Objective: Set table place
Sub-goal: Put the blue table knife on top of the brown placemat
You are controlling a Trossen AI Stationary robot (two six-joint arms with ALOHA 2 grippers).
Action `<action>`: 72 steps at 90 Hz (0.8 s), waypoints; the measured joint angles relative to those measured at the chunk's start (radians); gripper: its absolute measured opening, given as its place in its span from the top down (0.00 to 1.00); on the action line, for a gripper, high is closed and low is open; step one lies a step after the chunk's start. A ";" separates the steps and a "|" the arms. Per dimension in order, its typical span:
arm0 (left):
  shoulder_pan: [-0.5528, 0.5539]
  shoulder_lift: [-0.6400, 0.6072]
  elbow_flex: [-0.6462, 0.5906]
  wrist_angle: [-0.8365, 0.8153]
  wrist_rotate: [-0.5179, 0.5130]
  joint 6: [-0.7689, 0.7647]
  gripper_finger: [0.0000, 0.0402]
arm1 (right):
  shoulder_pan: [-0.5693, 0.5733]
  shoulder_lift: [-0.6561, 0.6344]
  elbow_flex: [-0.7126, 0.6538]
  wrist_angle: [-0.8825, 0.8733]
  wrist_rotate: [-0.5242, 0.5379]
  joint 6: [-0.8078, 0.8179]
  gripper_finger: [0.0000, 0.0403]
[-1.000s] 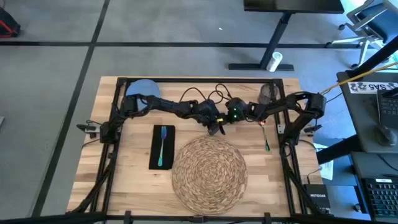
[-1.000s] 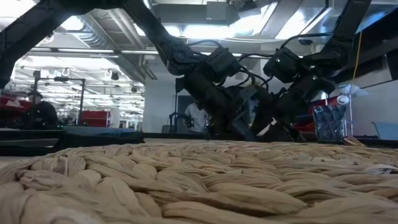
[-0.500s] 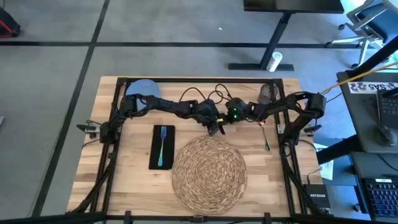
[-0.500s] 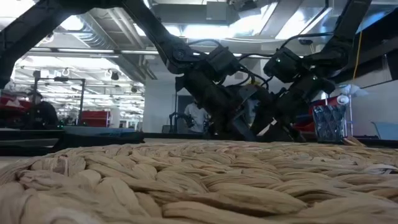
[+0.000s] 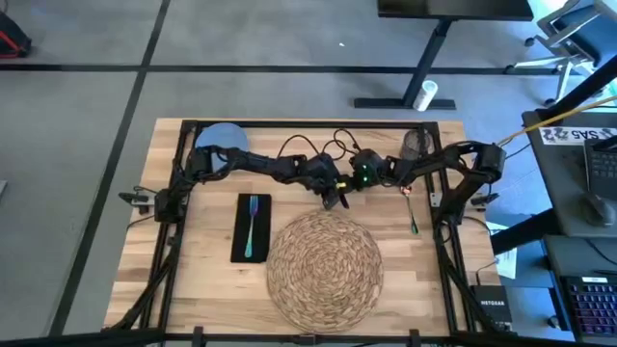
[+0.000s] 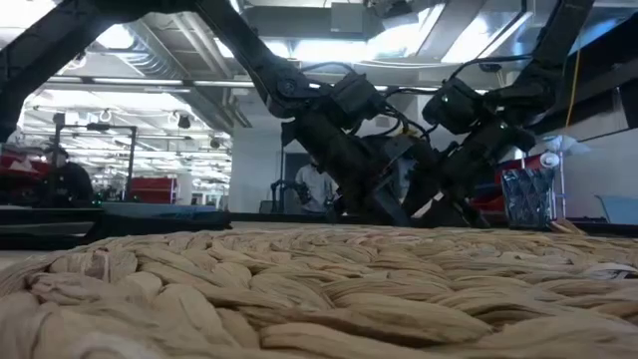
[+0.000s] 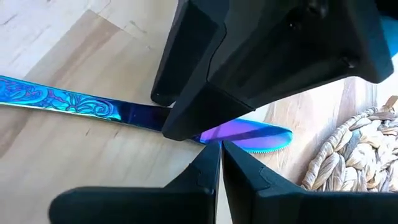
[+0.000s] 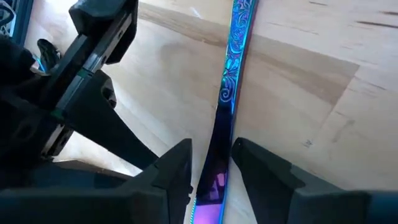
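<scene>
Right pincer (image 8: 211, 168) straddles knife (image 8: 231, 81) (iridescent).

We see: white cylinder (image 5: 426, 94) on grey floor (image 5: 87, 145) | desk leg base (image 5: 397, 101) | keyboard (image 5: 588, 313) at right | person (image 6: 315, 186) in background

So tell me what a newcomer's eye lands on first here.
The big round woven straw placemat at the table's near middle stands out first. Just behind it both dark arms meet: the right gripper straddles an iridescent blue-purple knife lying flat on the light wooden table, with the left gripper shut beside the blade. A teal fork lies on a black rectangular napkin to the placemat's left.
</scene>
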State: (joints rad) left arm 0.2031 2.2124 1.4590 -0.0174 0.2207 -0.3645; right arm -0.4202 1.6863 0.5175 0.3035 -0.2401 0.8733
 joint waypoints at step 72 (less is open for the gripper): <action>-0.015 -0.009 -0.014 0.011 -0.001 0.000 1.00 | -0.052 -0.114 -0.001 -0.192 -0.038 -0.116 0.69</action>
State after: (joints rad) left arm 0.1884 2.2032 1.4448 -0.0068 0.2199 -0.3642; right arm -0.4725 1.5726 0.5167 0.1110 -0.2783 0.7573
